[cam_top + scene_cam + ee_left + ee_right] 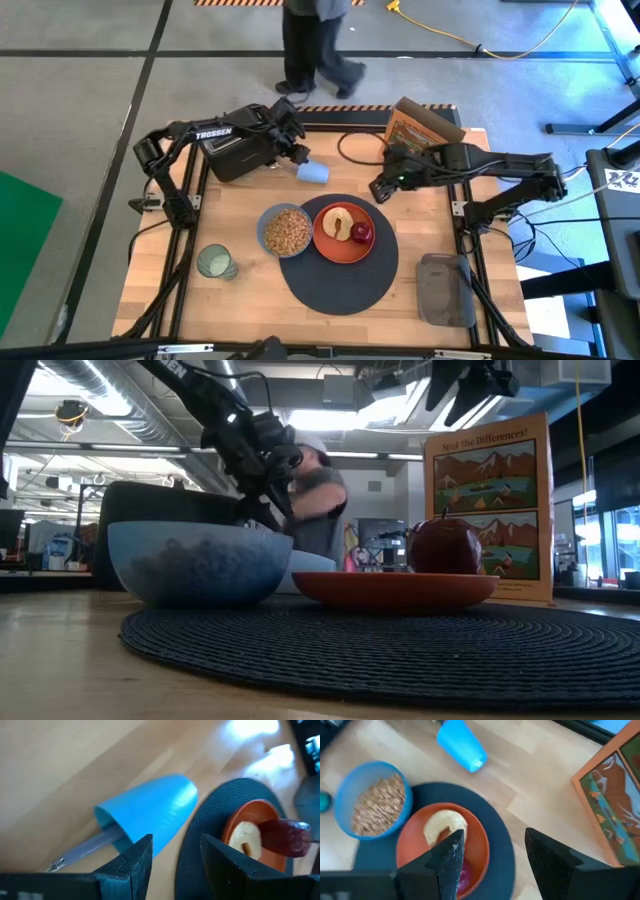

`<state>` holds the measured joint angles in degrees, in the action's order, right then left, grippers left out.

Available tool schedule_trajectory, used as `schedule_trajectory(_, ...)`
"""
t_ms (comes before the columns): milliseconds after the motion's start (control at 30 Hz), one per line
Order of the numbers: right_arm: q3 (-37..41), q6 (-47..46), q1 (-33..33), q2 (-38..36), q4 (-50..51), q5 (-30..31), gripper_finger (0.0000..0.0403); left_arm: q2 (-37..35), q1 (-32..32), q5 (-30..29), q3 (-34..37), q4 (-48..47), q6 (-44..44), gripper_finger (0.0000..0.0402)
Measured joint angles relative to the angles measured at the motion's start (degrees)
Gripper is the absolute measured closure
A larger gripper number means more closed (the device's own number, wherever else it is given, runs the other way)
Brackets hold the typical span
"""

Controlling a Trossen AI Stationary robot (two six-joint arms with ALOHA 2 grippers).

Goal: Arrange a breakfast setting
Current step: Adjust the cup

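Breakfast things are sitting mostly on the round mat (340, 272), a dark-grey woven disc with a ribbed, corded texture that is lying flat on the pale wooden table (240, 305). On the mat's upper half the smooth orange plate (335, 249) is carrying a pale, round bagel half and a glossy red apple (362, 234), the apple sitting just beside the bagel. The translucent blue bowl (286, 230) is resting half on the mat's rim, touching the plate's side, and is holding a heap of brown flaky cereal. The small green glass cup (215, 262) is standing upright on bare wood, well apart from the mat on the bowl's side.

Beyond the mat's far edge a light-blue plastic holder (313, 172), shaped like a tapered cup, is lying on its side, with a thin, shiny spoon handle (82, 851) sticking out of its open mouth.

The left gripper (297, 152) is hovering just beside this holder, next to the boxy black toaster (236, 155); its dark fingers (135, 865) are standing parted with nothing between them. The right gripper (380, 188) is hanging above the mat's far rim, near the upright cardboard cereal box (420, 125), its jaws spread wide and holding nothing.

A grey plastic container is lying near the mat on the apple's side. A person (315, 45) is standing on the floor behind the table.
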<state>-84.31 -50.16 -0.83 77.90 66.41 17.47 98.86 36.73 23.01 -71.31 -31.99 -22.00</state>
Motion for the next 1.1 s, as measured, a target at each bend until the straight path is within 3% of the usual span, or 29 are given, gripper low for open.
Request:
schedule_trajectory(233,4.34,-0.97,0.20,-3.32,-4.48,0.04,0.0201,1.45,-2.35,-6.61,0.00,-1.03,-0.17,0.0240)
schedule_trajectory(667,4.66,0.89,0.12,-3.44,-6.39,0.07,0.0201,2.03,-8.31,-19.28,0.00,-1.31,-1.98,0.0240)
schedule_trajectory(1100,4.66,3.78,0.12,-3.46,-6.38,-0.07,0.0201,5.07,-12.77,-17.95,0.05,2.63,-4.50,0.0241)
